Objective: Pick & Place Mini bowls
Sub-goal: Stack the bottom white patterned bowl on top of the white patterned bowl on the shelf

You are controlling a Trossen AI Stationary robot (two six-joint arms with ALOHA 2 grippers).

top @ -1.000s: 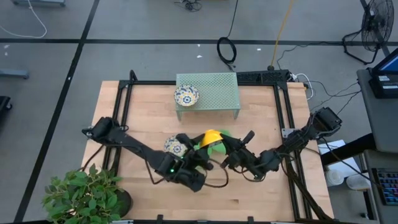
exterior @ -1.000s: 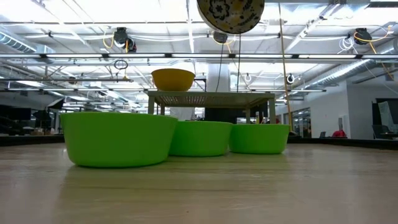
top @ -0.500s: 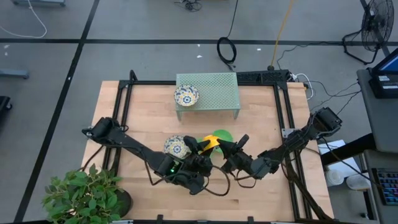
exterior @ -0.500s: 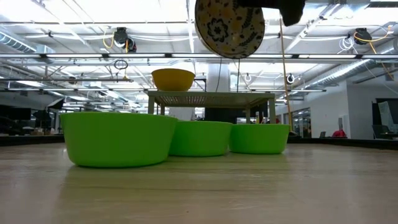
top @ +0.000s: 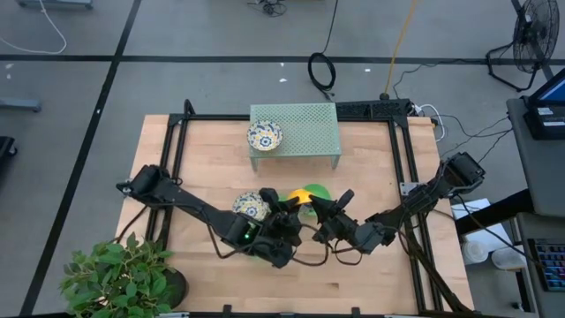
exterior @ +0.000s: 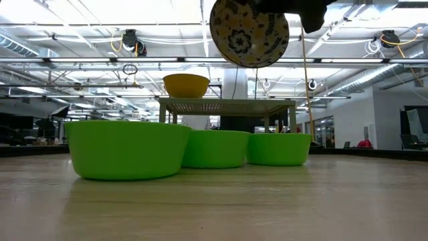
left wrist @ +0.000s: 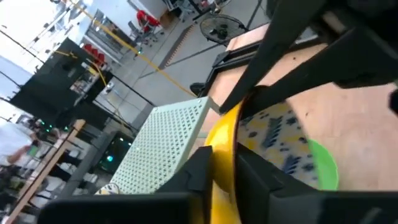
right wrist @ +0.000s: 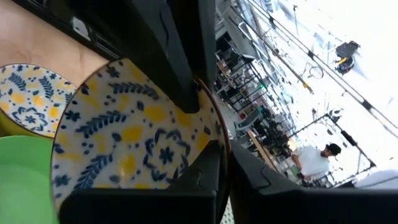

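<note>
The left hand [top: 284, 212] and right hand [top: 320, 215] both pinch the rim of one floral mini bowl [right wrist: 134, 143], held tilted in the air above the green mini bowls [exterior: 127, 148], in front of the mesh rack [top: 305, 132] carrying another floral bowl [top: 264, 135].

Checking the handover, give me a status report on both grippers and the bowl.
Left gripper and right gripper both shut on floral bowl, held above table centre. Second floral bowl on rack. Nothing obstructing.
</note>
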